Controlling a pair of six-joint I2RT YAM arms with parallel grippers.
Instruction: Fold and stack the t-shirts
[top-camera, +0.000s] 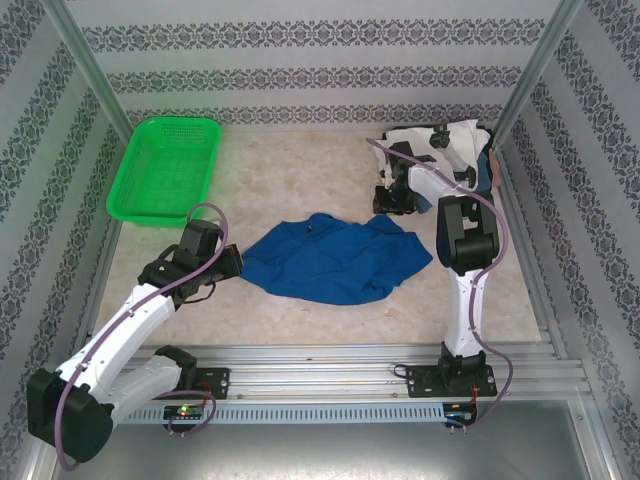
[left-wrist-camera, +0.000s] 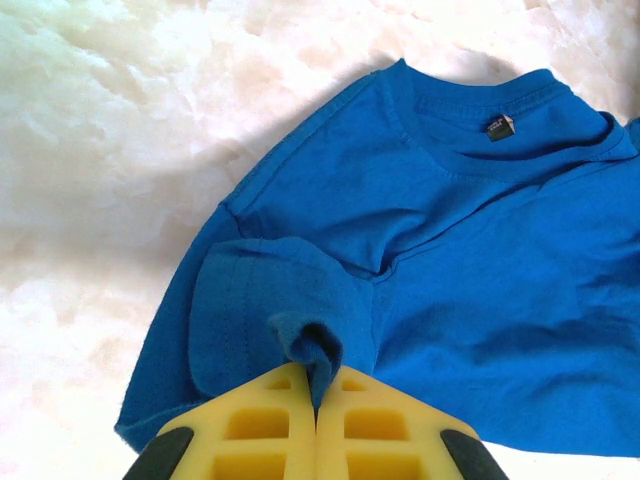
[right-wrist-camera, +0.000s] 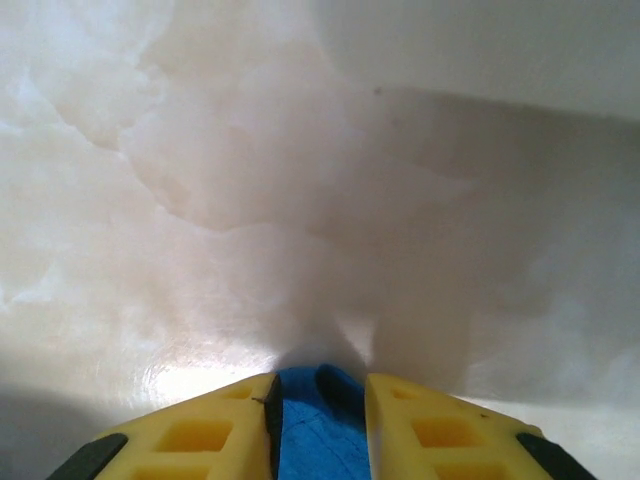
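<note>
Mid-table, the blue t-shirt (top-camera: 335, 258) is left lying loosely spread out with some wrinkles, between the green basket (top-camera: 165, 165) at the back left and the pile of other shirts (top-camera: 450, 145) at the back right. Biggest worry, judged from this: only a tiny pinch of cloth is between the fingers on each side, so if the arms get pulled apart too quickly a corner could be lost. The shirt could also be dragged over the table (top-camera: 300, 170) bunched up instead of laid flat. The left gripper (left-wrist-camera: 315, 385) is clamped tight on a fold of the sleeve, with its arm stretched low from the near left toward the shirt's left edge. The right gripper (right-wrist-camera: 320, 395) is still closing round a scrap of blue cloth, fingers not quite meeting. Its arm is bent sharply at the elbow and reached toward the far right, close by that pile.
</note>
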